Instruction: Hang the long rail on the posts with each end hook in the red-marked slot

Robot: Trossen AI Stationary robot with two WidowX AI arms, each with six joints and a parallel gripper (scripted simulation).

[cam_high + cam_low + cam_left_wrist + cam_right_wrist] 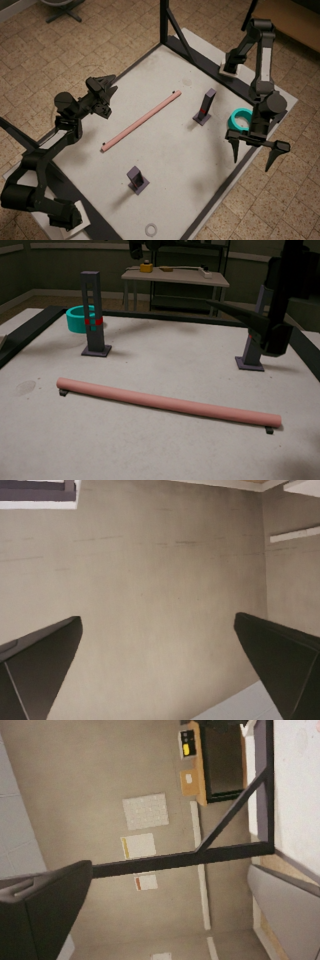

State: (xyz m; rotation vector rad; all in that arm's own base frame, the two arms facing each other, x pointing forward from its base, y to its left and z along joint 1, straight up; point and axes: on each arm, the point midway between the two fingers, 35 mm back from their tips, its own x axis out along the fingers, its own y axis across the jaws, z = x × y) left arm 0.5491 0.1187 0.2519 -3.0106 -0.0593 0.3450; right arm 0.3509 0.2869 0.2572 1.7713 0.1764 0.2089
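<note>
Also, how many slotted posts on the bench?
2. One post stands near the teal ring; the other stands across the bench, partly hidden by an arm in the exterior view.
</note>
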